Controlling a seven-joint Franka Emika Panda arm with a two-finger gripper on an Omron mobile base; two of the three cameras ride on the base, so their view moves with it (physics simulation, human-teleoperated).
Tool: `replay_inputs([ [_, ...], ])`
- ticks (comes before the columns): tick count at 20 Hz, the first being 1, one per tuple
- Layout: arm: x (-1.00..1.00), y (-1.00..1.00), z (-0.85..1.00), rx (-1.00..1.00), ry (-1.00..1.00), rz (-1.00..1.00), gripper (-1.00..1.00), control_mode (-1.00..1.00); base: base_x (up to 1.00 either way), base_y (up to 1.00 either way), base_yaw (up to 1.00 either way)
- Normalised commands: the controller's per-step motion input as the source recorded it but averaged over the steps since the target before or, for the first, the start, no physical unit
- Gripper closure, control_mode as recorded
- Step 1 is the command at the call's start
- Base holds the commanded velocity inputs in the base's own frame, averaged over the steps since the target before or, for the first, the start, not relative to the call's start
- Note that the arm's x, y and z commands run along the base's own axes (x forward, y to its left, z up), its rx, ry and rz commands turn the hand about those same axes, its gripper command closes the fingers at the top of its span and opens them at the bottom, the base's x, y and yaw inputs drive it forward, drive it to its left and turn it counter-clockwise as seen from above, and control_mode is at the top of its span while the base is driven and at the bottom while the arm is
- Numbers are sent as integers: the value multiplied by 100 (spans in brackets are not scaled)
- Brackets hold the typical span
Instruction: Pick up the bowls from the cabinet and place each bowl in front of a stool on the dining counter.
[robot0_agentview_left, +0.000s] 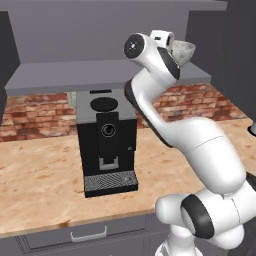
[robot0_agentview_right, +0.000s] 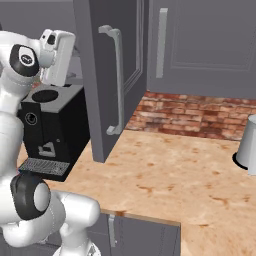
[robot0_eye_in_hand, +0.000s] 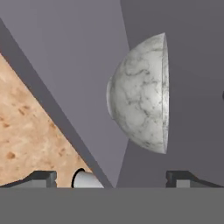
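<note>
A grey-white marbled bowl (robot0_eye_in_hand: 140, 92) sits on the grey shelf (robot0_agentview_left: 100, 75) of the open wall cabinet; in the left base view the bowl (robot0_agentview_left: 183, 50) is at the shelf's right end. My gripper (robot0_eye_in_hand: 111, 178) is open and points straight at the bowl, a short way off, with nothing between its fingertips (robot0_eye_in_hand: 41, 178). In the left base view the gripper (robot0_agentview_left: 173, 45) is raised to shelf height just left of the bowl. The cabinet door (robot0_agentview_right: 112, 75) with its long silver handle (robot0_agentview_right: 118, 80) stands swung open. The dining counter and the stools are out of view.
A black coffee machine (robot0_agentview_left: 107, 145) stands on the speckled stone counter (robot0_agentview_left: 40, 185) under the shelf, against a brick backsplash (robot0_agentview_right: 190, 115). A pale grey cylinder (robot0_agentview_right: 248, 142) stands at the counter's right. A drawer front with a small handle (robot0_agentview_left: 89, 234) runs below.
</note>
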Motion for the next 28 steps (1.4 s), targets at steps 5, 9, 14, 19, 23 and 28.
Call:
replay_inputs([
  [5, 57, 0, 15, -7, 0, 0, -100, -100, 0, 0, 0],
  [9, 60, 0, 0, -3, 2, 0, -100, -100, 0, 0, 0],
  [14, 38, -3, 0, 0, 1, 0, -100, -100, 0, 0, 0],
  [19, 31, -13, 0, 0, 0, -1, -100, -100, 0, 0, 0],
  [23, 20, -16, -11, 0, 0, -3, -100, -100, 0, 0, 0],
  [28, 1, -22, -24, 0, 0, -5, -100, -100, 0, 0, 0],
])
